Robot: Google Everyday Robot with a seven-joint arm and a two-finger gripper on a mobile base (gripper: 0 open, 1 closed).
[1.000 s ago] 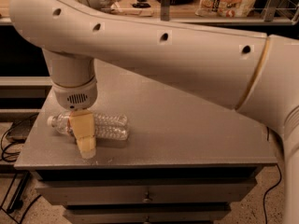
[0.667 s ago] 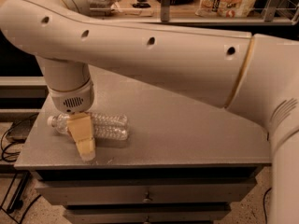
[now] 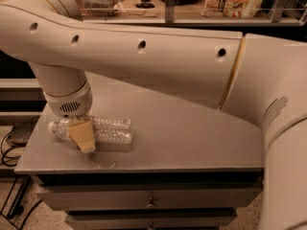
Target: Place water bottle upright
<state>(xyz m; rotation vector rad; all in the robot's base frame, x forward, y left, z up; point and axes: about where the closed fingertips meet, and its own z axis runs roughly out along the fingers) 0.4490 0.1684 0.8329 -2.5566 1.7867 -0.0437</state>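
Observation:
The water bottle is clear and ribbed and lies on its side on the grey cabinet top, near the left edge. Its white cap points left. My gripper comes down from the wrist and sits around the middle of the bottle. Its tan tip crosses in front of the bottle and hides the label band. The bottle rests on the surface.
My large white arm spans the view above the cabinet top. Drawers run below the front edge. A shelf with packaged goods stands behind. Cables lie on the floor at the left.
The arm's long link has shifted and fills more of the view. The gripper stays around the middle of the bottle, and the bottle lies in the same place.

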